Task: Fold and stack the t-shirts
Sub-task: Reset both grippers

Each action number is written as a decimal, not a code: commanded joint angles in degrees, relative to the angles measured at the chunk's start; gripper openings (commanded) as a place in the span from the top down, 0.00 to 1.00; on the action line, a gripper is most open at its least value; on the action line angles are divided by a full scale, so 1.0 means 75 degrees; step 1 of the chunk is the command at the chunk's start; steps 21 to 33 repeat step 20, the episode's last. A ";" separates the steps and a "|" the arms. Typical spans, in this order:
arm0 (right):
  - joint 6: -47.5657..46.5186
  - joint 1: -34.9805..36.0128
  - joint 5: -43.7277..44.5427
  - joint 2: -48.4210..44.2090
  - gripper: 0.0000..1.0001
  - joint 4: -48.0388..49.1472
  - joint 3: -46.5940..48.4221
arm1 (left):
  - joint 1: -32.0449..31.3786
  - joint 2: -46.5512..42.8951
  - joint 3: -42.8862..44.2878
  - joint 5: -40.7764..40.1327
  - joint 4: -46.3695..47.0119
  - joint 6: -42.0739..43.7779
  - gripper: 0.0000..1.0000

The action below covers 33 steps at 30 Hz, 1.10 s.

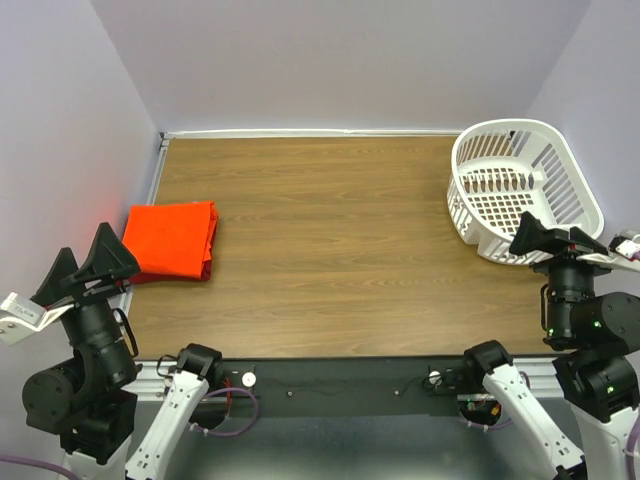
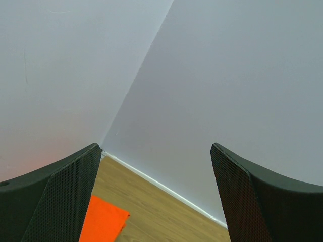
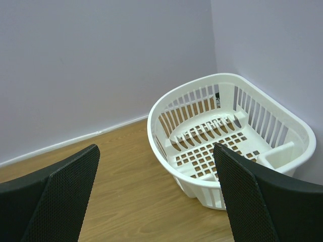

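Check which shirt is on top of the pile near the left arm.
The orange-red shirt: folded, lying uppermost. The crimson shirt shows only as a darker strip under its right edge.

Wood-grain table [image 1: 340,260], folded orange-red t-shirt [image 1: 170,240] at its left edge, white lattice basket [image 1: 500,185] in the far right corner.

Black mesh-textured fingers [image 2: 60,199] stood wide apart at the frame's lower corners, and between them, at lower left, a corner of the orange-red t-shirt [image 2: 103,222] lay on the wooden counter [image 2: 151,217] beneath pale walls [image 2: 227,75].
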 commanded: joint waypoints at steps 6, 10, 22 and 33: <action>-0.0233 0.0012 -0.0120 -0.0149 0.00 0.0223 -0.0227 | -0.0031 -0.0111 -0.0196 -0.0351 0.0377 -0.0018 0.03; -0.0280 0.0012 -0.0108 -0.0149 0.00 0.0235 -0.0251 | -0.0031 -0.0216 -0.0325 -0.0432 0.0553 -0.0006 0.03; -0.0351 0.0024 -0.0096 -0.0173 0.00 0.0328 -0.0333 | -0.0031 -0.0427 -0.0537 -0.0515 0.0787 0.0193 0.03; -0.0351 0.0024 -0.0096 -0.0173 0.00 0.0328 -0.0333 | -0.0031 -0.0427 -0.0537 -0.0515 0.0787 0.0193 0.03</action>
